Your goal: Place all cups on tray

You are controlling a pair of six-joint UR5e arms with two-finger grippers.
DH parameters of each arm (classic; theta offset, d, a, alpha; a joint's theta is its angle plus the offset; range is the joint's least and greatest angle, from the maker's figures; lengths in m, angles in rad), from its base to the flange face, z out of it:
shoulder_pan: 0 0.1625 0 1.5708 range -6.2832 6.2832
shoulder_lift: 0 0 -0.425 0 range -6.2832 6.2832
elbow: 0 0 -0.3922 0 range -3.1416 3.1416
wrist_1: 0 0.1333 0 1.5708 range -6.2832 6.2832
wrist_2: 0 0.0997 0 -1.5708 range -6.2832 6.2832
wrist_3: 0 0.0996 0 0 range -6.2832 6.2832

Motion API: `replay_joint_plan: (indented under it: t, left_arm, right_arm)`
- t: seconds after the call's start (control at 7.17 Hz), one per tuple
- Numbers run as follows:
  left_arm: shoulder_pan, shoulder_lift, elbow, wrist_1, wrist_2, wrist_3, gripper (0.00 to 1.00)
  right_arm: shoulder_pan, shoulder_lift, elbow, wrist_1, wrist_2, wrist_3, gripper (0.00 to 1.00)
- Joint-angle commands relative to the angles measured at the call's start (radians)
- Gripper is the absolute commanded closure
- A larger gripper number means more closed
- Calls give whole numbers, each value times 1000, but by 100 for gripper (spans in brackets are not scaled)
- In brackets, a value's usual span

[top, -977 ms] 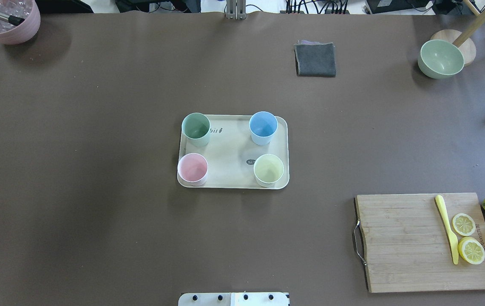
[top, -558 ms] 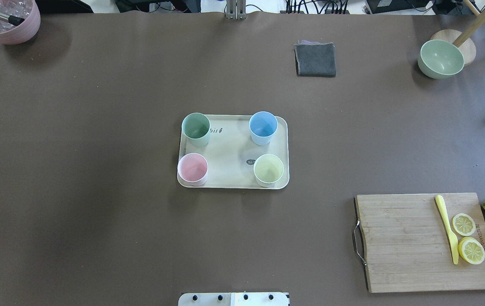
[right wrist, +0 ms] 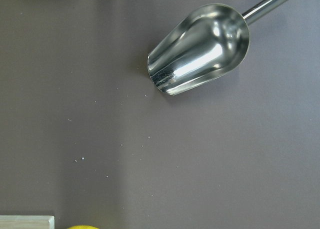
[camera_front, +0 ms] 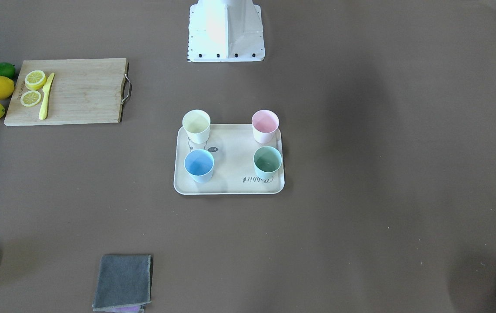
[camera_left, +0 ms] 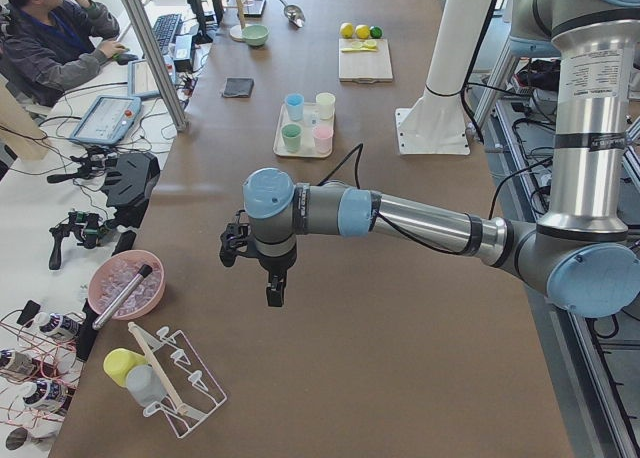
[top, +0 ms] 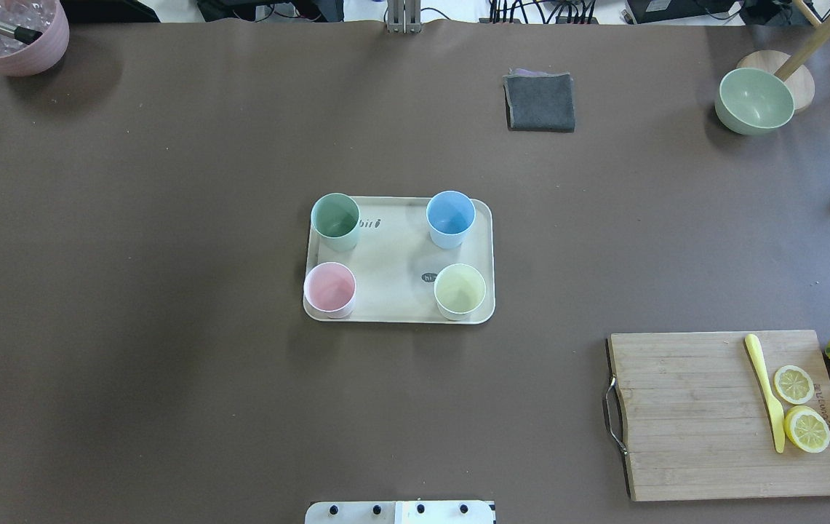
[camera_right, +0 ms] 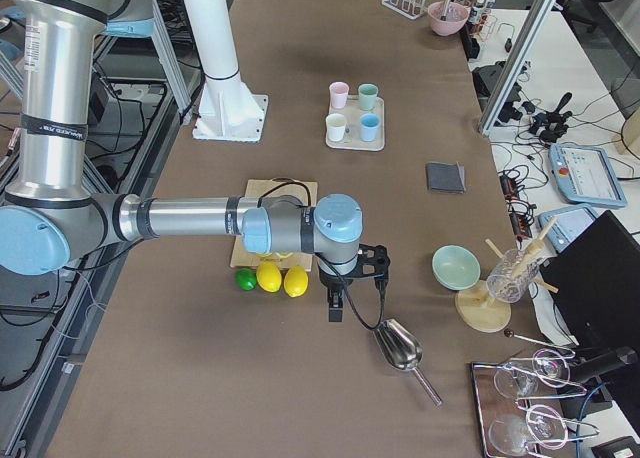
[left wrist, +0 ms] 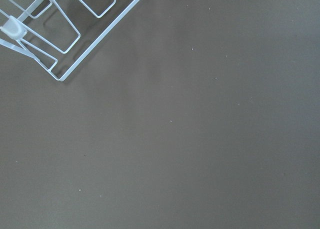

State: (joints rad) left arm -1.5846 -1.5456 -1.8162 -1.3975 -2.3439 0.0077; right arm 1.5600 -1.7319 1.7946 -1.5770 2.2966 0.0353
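The cream tray (top: 393,258) lies at the table's middle. All four cups stand upright on it, one near each corner: sage green (top: 335,217), light blue (top: 450,215), pink (top: 329,286) and yellow (top: 460,289). In the front-facing view the tray (camera_front: 230,152) shows the word "Rabbit". My left gripper (camera_left: 275,293) hangs over bare table far from the tray, seen only in the exterior left view. My right gripper (camera_right: 336,308) hangs beyond the lemons, seen only in the exterior right view. I cannot tell whether either is open or shut.
A wooden cutting board (top: 713,415) with lemon slices and a yellow knife lies at the near right, lemons beside it. A grey cloth (top: 540,102), green bowl (top: 754,98) and pink pot (top: 14,36) sit at the far edge. A metal scoop (right wrist: 200,49) and a wire rack (left wrist: 60,29) lie under the wrists.
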Motion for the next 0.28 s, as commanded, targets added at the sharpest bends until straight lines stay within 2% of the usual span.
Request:
replay_joint_plan:
  t: [0.0,0.14]
  left_arm:
    - [0,-1,0,0,0,0,2]
    - [0,-1,0,0,0,0,2]
  right_arm:
    - [0,0,2,0,1,0,0]
    - [0,0,2,0,1,0,0]
